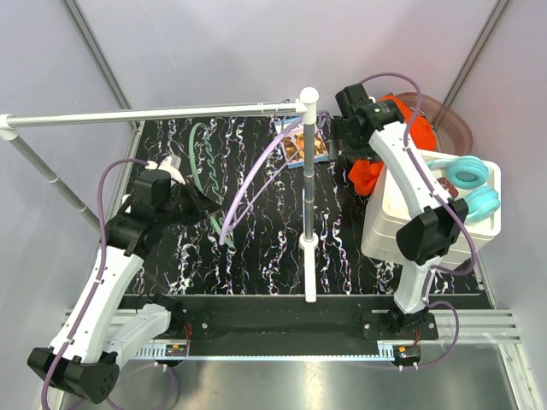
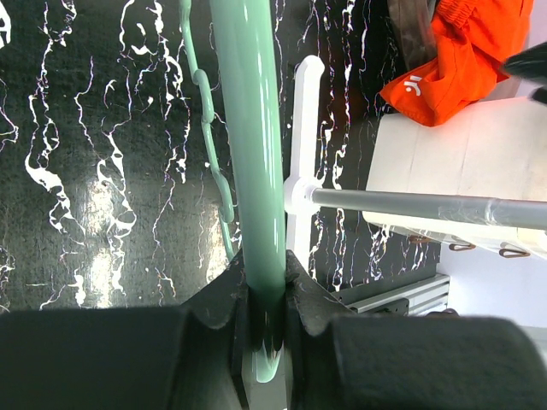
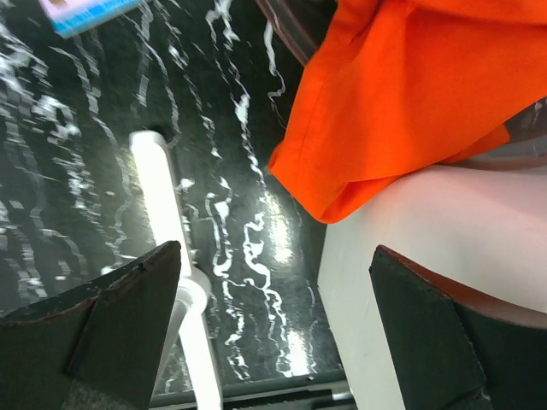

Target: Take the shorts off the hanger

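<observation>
The left gripper (image 2: 267, 289) clamps the thick bar of a bare mint-green hanger (image 2: 255, 128) at the left of the marbled black table (image 1: 256, 248), jaws closed tight on the plastic. The hanger's long axis runs away from the fingers toward the far side. No fabric hangs on it in any view. The orange-red shorts (image 3: 410, 94) lie well to the right, bunched over the far left corner of a white bin (image 1: 402, 231) with the white logo at the hem facing out. They are off the hanger and across the white rack post (image 1: 308, 196) from it. The right gripper (image 3: 273, 254) hovers there with its jaws spread wide and nothing between them. The hem sits just beyond its fingertips, on the far side and slightly right. The right arm is plainly the nearer one to the cloth, so any further handling of the shorts looks to be its job. A grey pair cannot be made out with any certainty.
</observation>
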